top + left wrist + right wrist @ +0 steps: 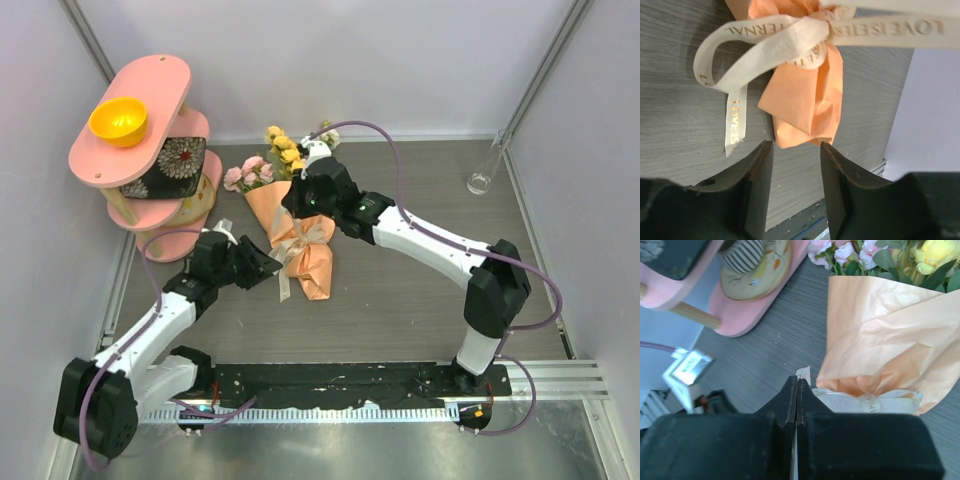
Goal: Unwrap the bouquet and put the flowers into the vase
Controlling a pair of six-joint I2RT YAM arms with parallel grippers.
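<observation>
Right tool [797, 384] clenched on woven cream ribbon [865, 401]; left tool [796, 148] released near crinkled peach-paper cone [807, 100]

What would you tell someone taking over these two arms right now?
Left tool: open, at the bouquet's paper tip, gripping nothing.
Right tool: shut on the ribbon, at one end.
Bouquet lies on the table, wrapped and tied; vase sits far right, empty.
Done: nothing unwrapped yet.
Left: untie ribbon, remove paper, put flowers in vase.
</observation>
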